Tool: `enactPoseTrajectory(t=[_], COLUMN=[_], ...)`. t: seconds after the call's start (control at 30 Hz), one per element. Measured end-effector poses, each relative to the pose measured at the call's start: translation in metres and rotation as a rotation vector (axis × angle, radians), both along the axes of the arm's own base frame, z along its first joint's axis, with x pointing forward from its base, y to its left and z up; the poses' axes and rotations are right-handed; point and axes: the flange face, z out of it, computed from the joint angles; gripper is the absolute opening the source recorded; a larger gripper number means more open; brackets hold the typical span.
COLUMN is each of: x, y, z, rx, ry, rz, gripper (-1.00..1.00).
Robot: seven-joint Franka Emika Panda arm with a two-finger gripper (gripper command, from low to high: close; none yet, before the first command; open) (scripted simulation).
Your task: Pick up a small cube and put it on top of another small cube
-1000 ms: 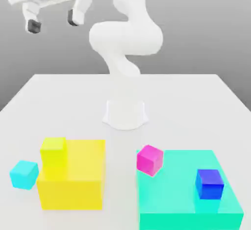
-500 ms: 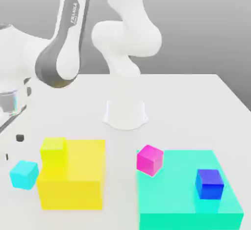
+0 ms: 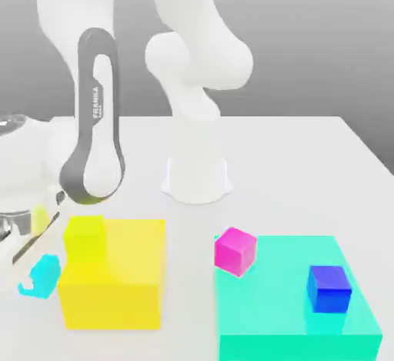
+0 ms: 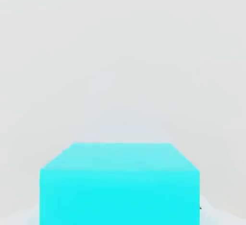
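The small cube, light cyan, rests on the white table at the exterior view's left, beside the large yellow block. My gripper has come down over it, and a white finger crosses the cube's near side. Seen from the hand, the small cube sits centred and very close, and the jaws stand shut on it. Other small cubes are a yellow one on the yellow block, a magenta one and a dark blue one.
A large teal-green block lies at the exterior view's right, carrying the dark blue cube, with the magenta cube at its far-left corner. The arm's white base stands mid-table. Bare table stretches behind the blocks.
The hand dropped from high at the upper left down to the cyan cube, and its jaws went from open to shut around it.
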Motion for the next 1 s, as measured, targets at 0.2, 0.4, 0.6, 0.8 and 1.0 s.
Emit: enactPoseTrajectory(t=[0.2,0.4,0.6,0.8,1.0], x=[0.007,0.083,0.15,0.139,0.12], y=[-0.011,0.048,0.225,0.422,0.485], z=[0.056,0.098,0.131,0.167,0.13], rx=[0.002,0.028,0.055,0.061,0.004], ry=[-0.019,-0.06,-0.061,-0.033,0.0], rz=[0.036,0.456,1.082,1.743,1.924], gripper=[-1.0,-1.0,-1.0,-1.0,1.0])
